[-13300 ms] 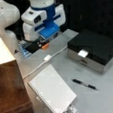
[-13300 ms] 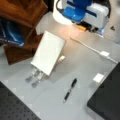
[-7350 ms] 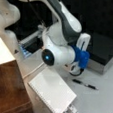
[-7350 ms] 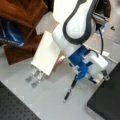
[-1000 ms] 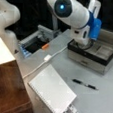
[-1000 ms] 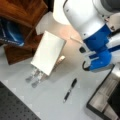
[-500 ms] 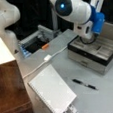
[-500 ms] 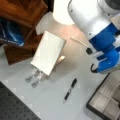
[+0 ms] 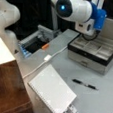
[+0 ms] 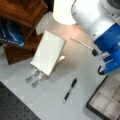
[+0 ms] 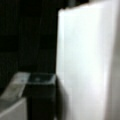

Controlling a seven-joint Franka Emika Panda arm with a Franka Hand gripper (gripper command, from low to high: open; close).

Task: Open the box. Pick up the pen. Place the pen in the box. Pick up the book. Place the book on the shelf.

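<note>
The background is dark and unlit. The pale grey tabletop (image 9: 58, 64) is cluttered but orderly.

In a front view, read left to right:

- **Shelf:** the shelf (image 9: 7, 94) stands at 8 o'clock, reddish-brown under a cream top board.
- **Tray and cable:** a grey tray (image 9: 34, 43) with a blue edge lies at 10 o'clock. A white cable (image 9: 47, 58) trails from beside it toward the centre.
- **Book:** the book (image 9: 52, 93) lies flat at 6 o'clock, near the shelf and not on it.
- **Pen:** the pen (image 9: 84, 84) lies on the bare tabletop at 4 o'clock, just in front of the box and apart from it.
- **Box:** the box (image 9: 94, 55) sits at 3 o'clock.

**Change noted:** thirteen seconds ago the box was closed under its black lid. The lid (image 9: 110, 28) is now raised at the back, and the beige compartments are exposed. The opening step is judged done or all but done. Pen and book are seen where they were then, so neither has been handled.

**Arm:** the robot arm (image 9: 73, 8) is poised over the box at 1 o'clock, nearest to the lid. The claw is masked by the arm's wrist in one front view, lies outside the other, and is absent from the wrist view. It cannot be told whether it is released or clenched. The wrist view is largely filled by a pale upright panel, judged to be the lid's lining.
</note>
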